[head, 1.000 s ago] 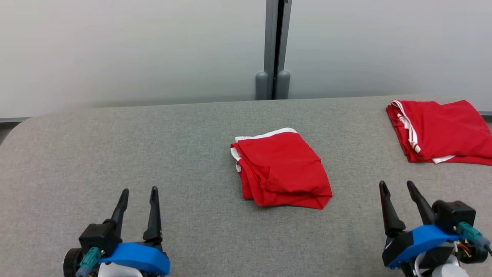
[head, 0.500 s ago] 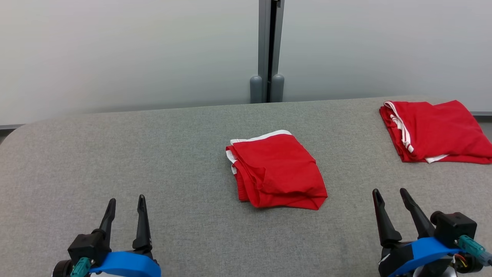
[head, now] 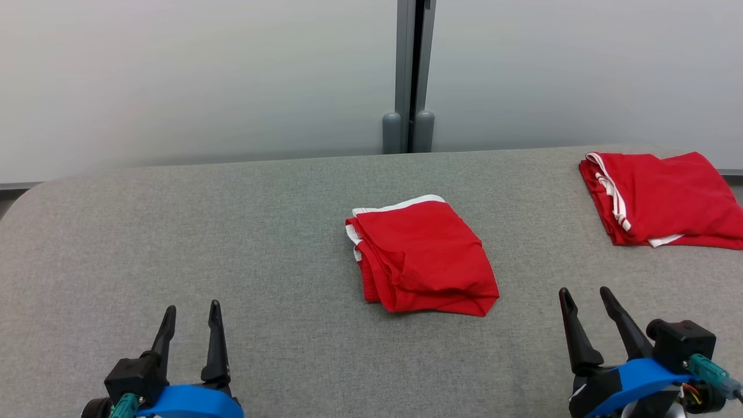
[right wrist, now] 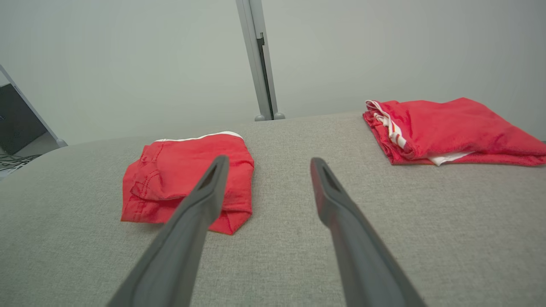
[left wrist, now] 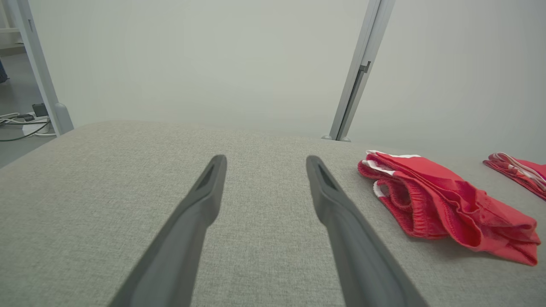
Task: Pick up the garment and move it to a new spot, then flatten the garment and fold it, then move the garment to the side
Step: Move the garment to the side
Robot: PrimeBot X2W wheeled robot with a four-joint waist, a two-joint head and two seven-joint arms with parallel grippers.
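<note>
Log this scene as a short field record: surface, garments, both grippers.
surface: grey fabric-covered table
centre garment: red with white trim, folded, lying mid-table
second garment: red with white stripes, folded, at the table's far right
left gripper: open, empty, near edge, left of the centre garment
right gripper: open, empty, near edge, right of the centre garment
contact: neither gripper touches cloth

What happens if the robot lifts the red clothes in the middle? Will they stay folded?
Probably not. The folded red garment is soft cloth in loose, rumpled layers, so it would likely droop and unfold if lifted by one edge. It looks thin, so it is probably light. Pushed across the woven grey surface, it would likely bunch up.
</note>
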